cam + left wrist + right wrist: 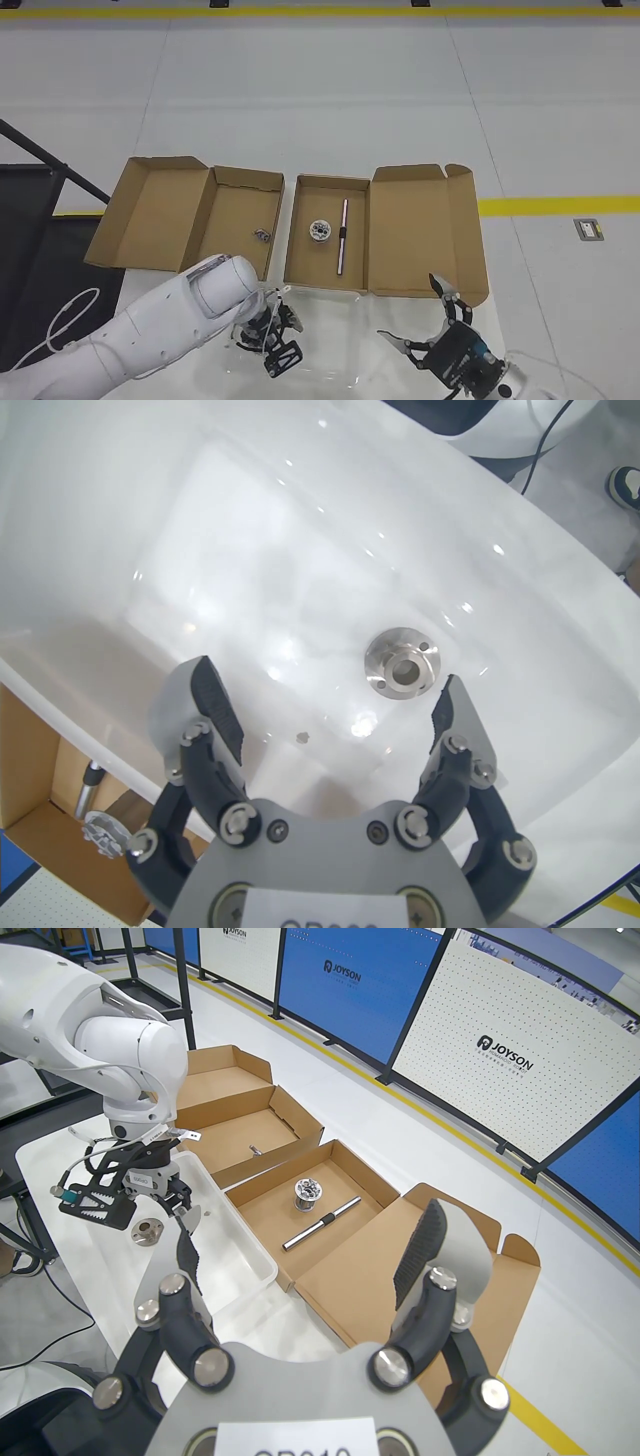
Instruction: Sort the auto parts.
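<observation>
Right pincer [309, 1228]: yours in front, jaws spread wide.
Left pincer [142, 1210]: jaws apart, just above the flange [145, 1231] in the white tray [235, 1248].
Nearer box [360, 1175]: you'll find a hub [305, 1193] beside a rod [322, 1223], not touching.
Farther box [235, 1128]: one small bolt [255, 1149] on its floor.

Logo with wordmark, printed on the white pegboard panel [505, 1063], the blue panel [342, 973] and a second white panel [240, 933].

White label [297, 1438] on the base of the right gripper [307, 1218] — characters cut off. Matching label [325, 912] on the left gripper [327, 670], likewise cut off.

Floor plate [588, 229], at 3 o'clock of the right-hand cardboard box [310, 265] — marking illegible.
</observation>
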`<action>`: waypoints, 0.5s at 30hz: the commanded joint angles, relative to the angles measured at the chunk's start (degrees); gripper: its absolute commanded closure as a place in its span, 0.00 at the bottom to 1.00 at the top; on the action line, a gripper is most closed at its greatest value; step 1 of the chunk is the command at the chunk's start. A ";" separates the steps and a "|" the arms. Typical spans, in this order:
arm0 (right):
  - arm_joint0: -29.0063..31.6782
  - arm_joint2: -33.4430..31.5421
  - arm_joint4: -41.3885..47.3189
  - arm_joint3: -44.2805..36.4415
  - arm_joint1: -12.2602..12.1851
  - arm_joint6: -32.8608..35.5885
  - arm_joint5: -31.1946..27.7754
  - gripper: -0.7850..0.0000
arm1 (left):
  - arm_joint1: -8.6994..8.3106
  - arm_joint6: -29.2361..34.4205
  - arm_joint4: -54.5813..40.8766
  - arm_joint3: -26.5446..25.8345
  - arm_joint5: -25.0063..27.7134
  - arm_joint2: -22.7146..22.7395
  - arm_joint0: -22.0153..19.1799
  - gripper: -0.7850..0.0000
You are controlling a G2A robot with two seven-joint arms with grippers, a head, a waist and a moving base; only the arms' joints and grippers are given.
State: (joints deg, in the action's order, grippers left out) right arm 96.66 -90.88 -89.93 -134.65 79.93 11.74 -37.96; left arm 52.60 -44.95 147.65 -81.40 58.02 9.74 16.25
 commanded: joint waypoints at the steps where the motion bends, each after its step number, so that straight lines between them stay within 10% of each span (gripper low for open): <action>1: 0.00 0.00 0.00 0.00 0.00 0.00 0.00 0.00 | -0.07 0.02 0.94 0.37 -0.02 0.00 0.43 0.29; 15: 0.00 0.00 0.00 0.00 0.00 0.00 0.00 0.00 | -0.19 -1.33 2.86 3.79 -0.02 0.00 2.99 0.32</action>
State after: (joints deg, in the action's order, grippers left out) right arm 96.66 -90.88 -89.93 -134.65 79.93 11.74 -37.96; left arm 52.40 -46.28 150.61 -77.78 58.00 9.74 19.18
